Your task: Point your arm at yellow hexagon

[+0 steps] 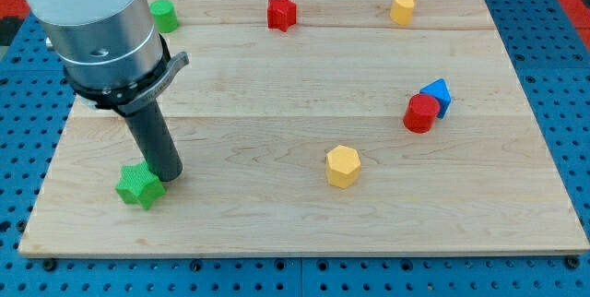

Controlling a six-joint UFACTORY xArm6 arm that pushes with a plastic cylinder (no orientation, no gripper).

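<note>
Yellow hexagon block (342, 165) is sitting on the pale wooden board (277, 232), right of centre and toward the view's bottom, well apart from my tip (171, 175)

My tip, the lower end of the straight dark rod, is resting at the view's lower left, touching or just beside the green star-shaped block (140, 185); having no fingers, it is holding nothing. A second yellow block (403, 7), its shape hard to make out, is lying near the view's top right, a red star-shaped block (281, 13) is lying at top centre, a green block (164, 15) is sitting at top left, and a red cylinder block (419, 113) is touching a blue triangular block (437, 96) at the view's right
</note>
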